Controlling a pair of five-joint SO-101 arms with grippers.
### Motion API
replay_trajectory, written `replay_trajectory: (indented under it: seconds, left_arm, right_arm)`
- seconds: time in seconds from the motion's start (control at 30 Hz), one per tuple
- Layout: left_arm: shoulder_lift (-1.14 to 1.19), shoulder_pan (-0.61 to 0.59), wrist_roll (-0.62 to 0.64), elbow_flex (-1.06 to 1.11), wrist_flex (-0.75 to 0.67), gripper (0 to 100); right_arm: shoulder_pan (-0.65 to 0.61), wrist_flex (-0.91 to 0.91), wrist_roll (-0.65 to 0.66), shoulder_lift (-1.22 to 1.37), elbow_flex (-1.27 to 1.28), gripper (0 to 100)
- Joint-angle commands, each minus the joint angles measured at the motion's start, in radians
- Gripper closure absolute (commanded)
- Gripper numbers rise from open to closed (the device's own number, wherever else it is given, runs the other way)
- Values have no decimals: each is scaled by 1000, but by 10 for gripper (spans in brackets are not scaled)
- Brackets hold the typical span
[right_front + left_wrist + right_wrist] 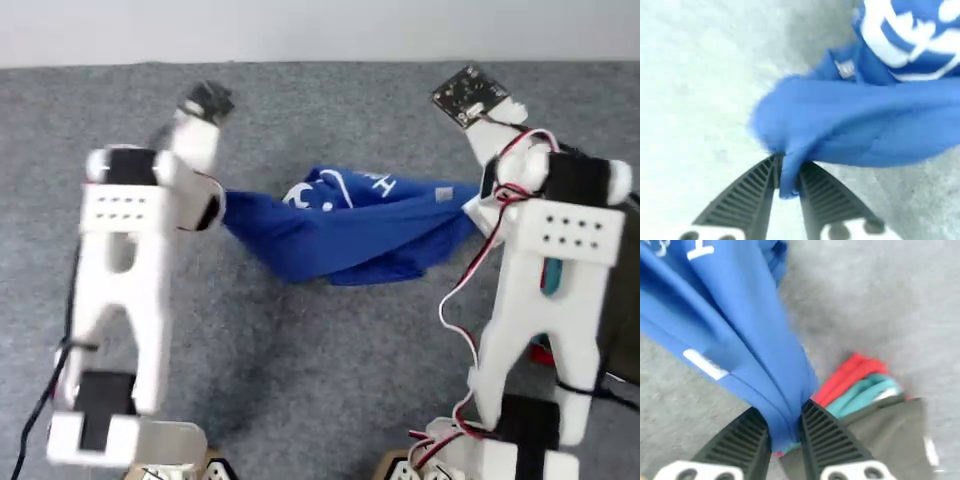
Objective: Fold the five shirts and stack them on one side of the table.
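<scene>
Currently we hold one blue shirt stretched between both grippers above the grey table. All positions below are given relative to the stack of folded shirts.

1. Right gripper: we see it just beside the stack. Its fingers are clamped on a gathered end of the shirt, and the fabric runs out from between the ribbed pads in long pleats. A small white tag shows on one pleat.

2. Left gripper: we see it at the shirt end farthest from the stack. Its fingers are pressed together on a bunched edge of the cloth, and a short tip of fabric pokes through on the near side of the pads.

3. Shirt: it spans the gap from the stack side to the far side, with its white print facing up. The middle sags lower than the two gripped ends. We cannot tell whether the sag touches the table.

4. Stack: it shows a red layer, a teal layer and a dark grey layer. In the high view, the right arm covers most of it.
</scene>
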Motion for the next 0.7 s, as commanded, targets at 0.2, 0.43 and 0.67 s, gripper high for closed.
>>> replay_trajectory:
  seconds: [0.2, 0.43, 0.67]
  left_arm:
    - [-230, -120, 6, -463, 81, 987]
    - [-232, -124, 6, -846, 74, 987]
    - [-239, -124, -26, -1007, -81, 987]
  right_arm:
    - [15, 1, 112, -140, -183, 984]
    - [8, -39, 215, -202, -207, 982]
    - [8, -180, 216, -292, -209, 983]
